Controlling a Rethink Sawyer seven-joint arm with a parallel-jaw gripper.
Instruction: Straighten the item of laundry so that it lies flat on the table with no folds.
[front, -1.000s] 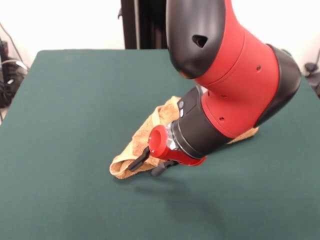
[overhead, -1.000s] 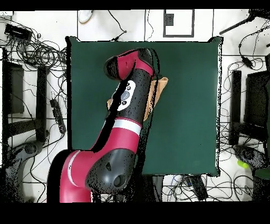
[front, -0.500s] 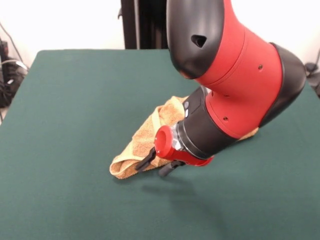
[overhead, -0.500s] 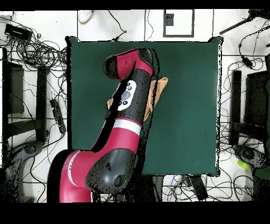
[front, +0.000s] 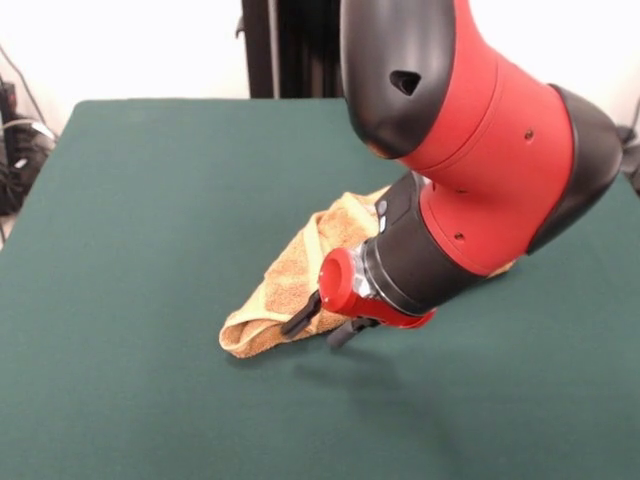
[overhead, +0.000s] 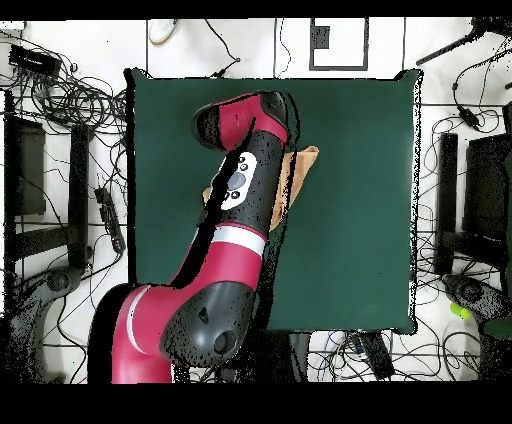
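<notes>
The orange-tan towel (front: 288, 282) lies bunched and folded in a long heap near the middle of the dark green table (front: 150, 200). Its right end is hidden behind my arm. My gripper (front: 320, 329) is low at the towel's near edge, tilted towards the left. Its two black fingers stand apart: one finger (front: 300, 320) lies over the towel's edge and the other is above bare table. Nothing is held between them. In the overhead view my arm covers the gripper and most of the towel; only a towel corner (overhead: 306, 160) shows on the table (overhead: 350, 230).
The big red and black arm (front: 470, 170) hangs over the table's right half in the front view. Cables and equipment (overhead: 60, 100) lie on the floor around the table. The pedestal column (front: 285, 45) stands at the far edge.
My gripper and wrist have slid a little to the right in the front view, along the towel's near edge. The towel has kept its shape and place.
</notes>
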